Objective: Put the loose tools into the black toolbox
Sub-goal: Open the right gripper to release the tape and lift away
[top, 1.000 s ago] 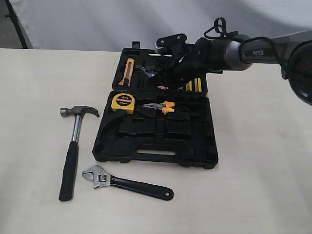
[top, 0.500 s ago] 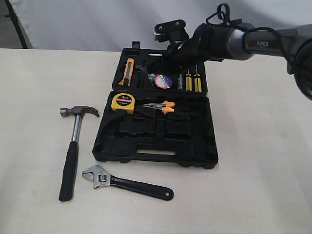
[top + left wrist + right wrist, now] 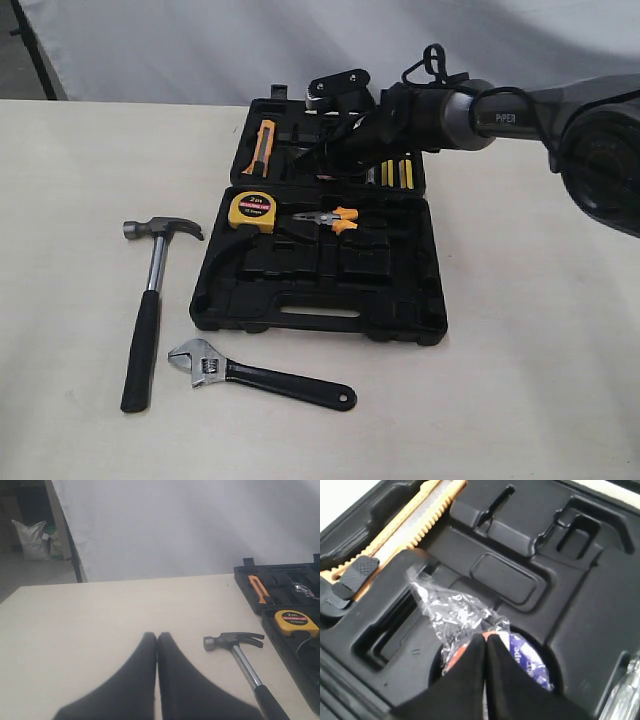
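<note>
Currently the small tape roll (image 3: 525, 660) sits in a round recess of the black toolbox (image 3: 510, 580), its clear wrapper (image 3: 455, 612) crumpled beside it. Only the right wrist view shows this; in the exterior view the right arm (image 3: 440, 115) covers that spot over the far half of the case. The right gripper (image 3: 485, 639) has its fingers pressed together just above the roll; whether they pinch the wrapper cannot be told. An orange utility knife (image 3: 395, 540) lies in a neighbouring recess.

The claw hammer (image 3: 150, 300) lies on the tabletop (image 3: 520, 330) left of the toolbox, and the adjustable wrench (image 3: 260, 375) lies in front of it. The near half carries a yellow tape measure (image 3: 252, 210) and orange-handled pliers (image 3: 328, 218).

The left gripper (image 3: 157, 636), seen only in its wrist view, is fully closed and empty high above the tabletop, well away from the hammer head.
</note>
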